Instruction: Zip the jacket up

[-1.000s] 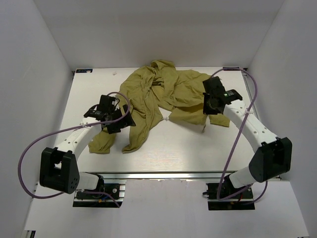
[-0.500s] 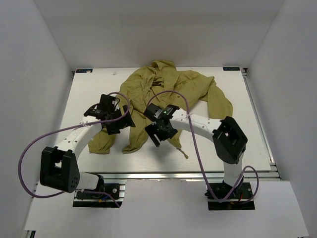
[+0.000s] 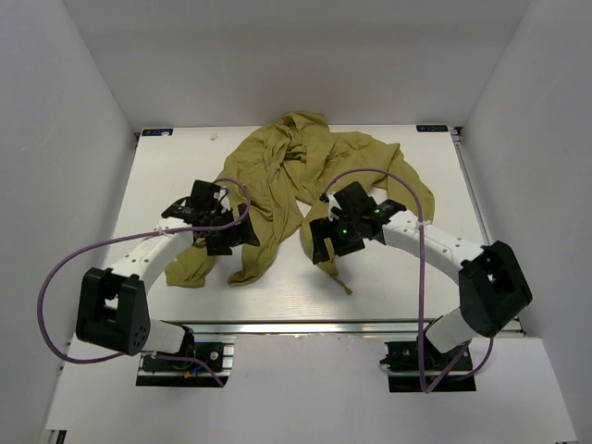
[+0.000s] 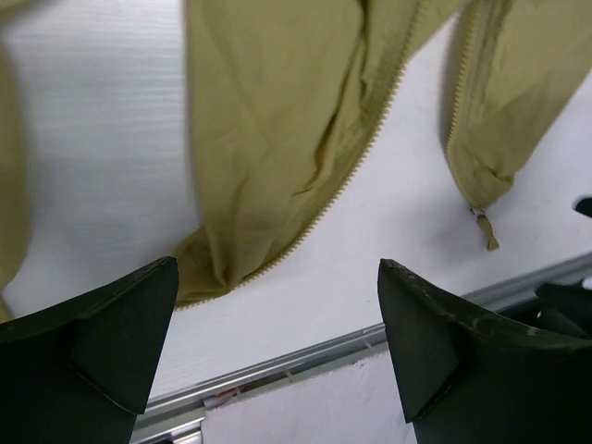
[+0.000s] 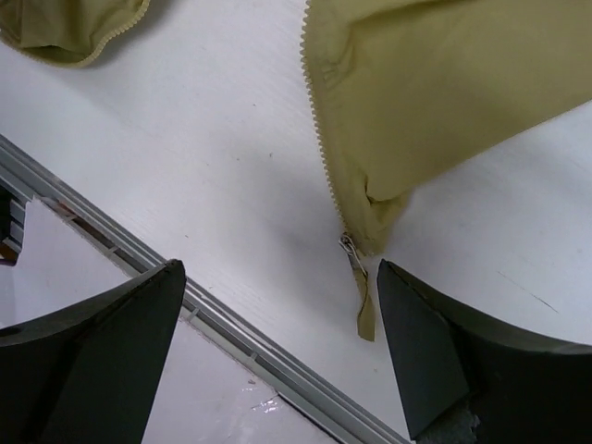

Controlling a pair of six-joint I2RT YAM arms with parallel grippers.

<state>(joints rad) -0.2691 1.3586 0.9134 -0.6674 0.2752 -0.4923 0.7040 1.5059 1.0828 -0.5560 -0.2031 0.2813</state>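
Along the bottom of the top view, the table (image 3: pixel 398 282) has a metal rail (image 3: pixel 305 326) on its near edge. A little farther in, the left gripper (image 3: pixel 227 235) hangs over the jacket's lower left flap. The right gripper (image 3: pixel 322 242) hangs over its lower middle edge. From above, both look like dark lumps, and their fingers are hard to see. The wrist views show more. The left gripper (image 4: pixel 277 273) is wide open with nothing in it, and the right gripper (image 5: pixel 279 270) is wide open and holds nothing too. Under the right one, a zipper pull (image 5: pixel 350 248) sits at a cloth corner, with zipper teeth (image 5: pixel 319 139) running up from it. In the top view this is only a tiny speck. The left wrist view shows two toothed edges lying apart, not joined. The jacket (image 3: pixel 287 171) lies bunched in the upper middle of the table and reaches the far edge. Its hood is hard to pick out, and the wrist views cut most of it off.
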